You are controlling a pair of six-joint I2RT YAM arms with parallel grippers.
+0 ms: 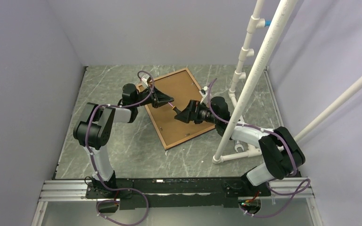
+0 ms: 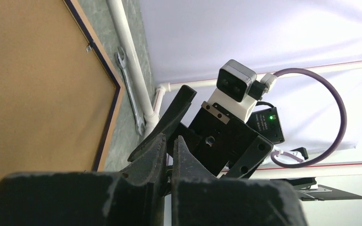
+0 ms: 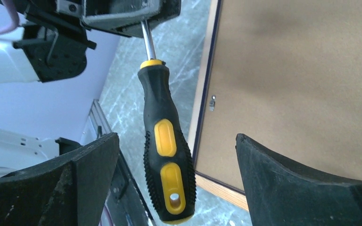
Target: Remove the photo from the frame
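While the left end effector (image 2: 168,155) is pressed together on a screwdriver (image 3: 165,155) shaft and the right end effector (image 1: 179,115) is spread beside its handle, the frame (image 3: 206,84) is gripped by neither. Frame laid face down on the bench (image 3: 179,42), the photo (image 3: 301,84) seated inside, brown back up; removal is judged not yet begun.

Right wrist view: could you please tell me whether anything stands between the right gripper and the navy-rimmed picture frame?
Yes. A black-and-yellow screwdriver hangs in the gap of the open right gripper, its shaft pinched by the shut left gripper. The thin navy-rimmed rectangular frame, brown back up, lies beyond it.
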